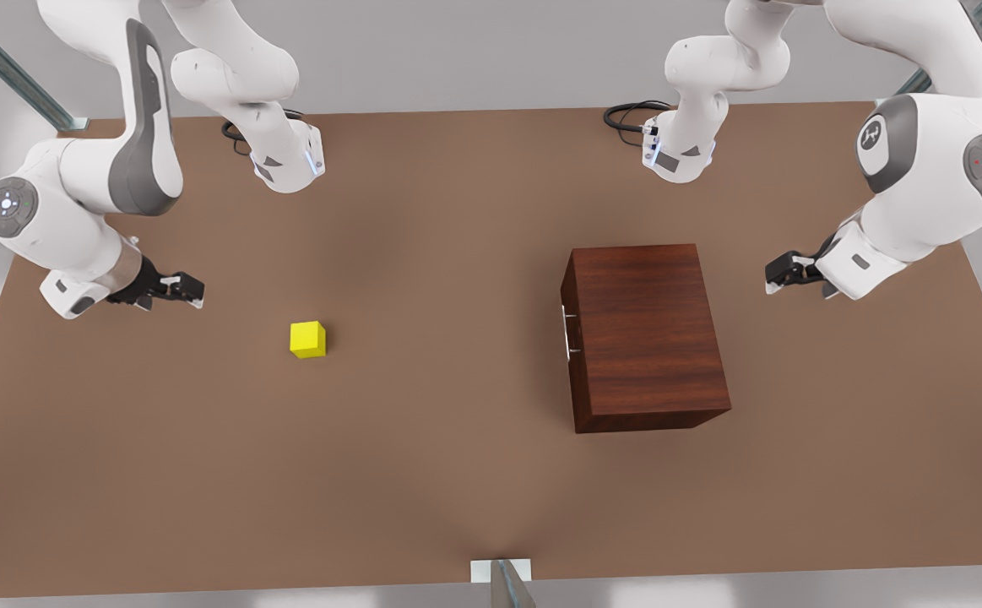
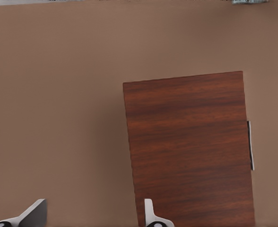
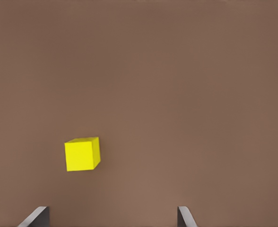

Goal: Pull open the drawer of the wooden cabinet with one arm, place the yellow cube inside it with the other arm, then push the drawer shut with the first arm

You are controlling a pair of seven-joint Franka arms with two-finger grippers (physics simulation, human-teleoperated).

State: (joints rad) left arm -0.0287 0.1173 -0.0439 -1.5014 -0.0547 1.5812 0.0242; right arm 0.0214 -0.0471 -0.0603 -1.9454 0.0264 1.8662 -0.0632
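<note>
My two arms hang above a brown table (image 1: pixel 457 490), and nothing is held yet. My left gripper (image 1: pixel 782 274) hovers on the front view's right, just beside the wooden cabinet (image 1: pixel 647 338), its fingers spread apart and empty. My right gripper (image 1: pixel 182 289) hovers on the front view's left, near the yellow cube (image 1: pixel 308 339), fingers also spread apart with nothing between them.

The drawer is shut, flush with the cabinet's face. Its thin silver handle (image 1: pixel 568 332) sits on the side turned toward the cube, so the drawer should slide out toward the front view's left. The handle's long axis runs front to back across the table.

My left gripper is on the cabinet's far side from the handle. To open it well, I judge I must carry that gripper over the cabinet, straddle the bar squarely across its length, then pull straight outward. The cube rests flat on the table, well apart from the cabinet.
</note>
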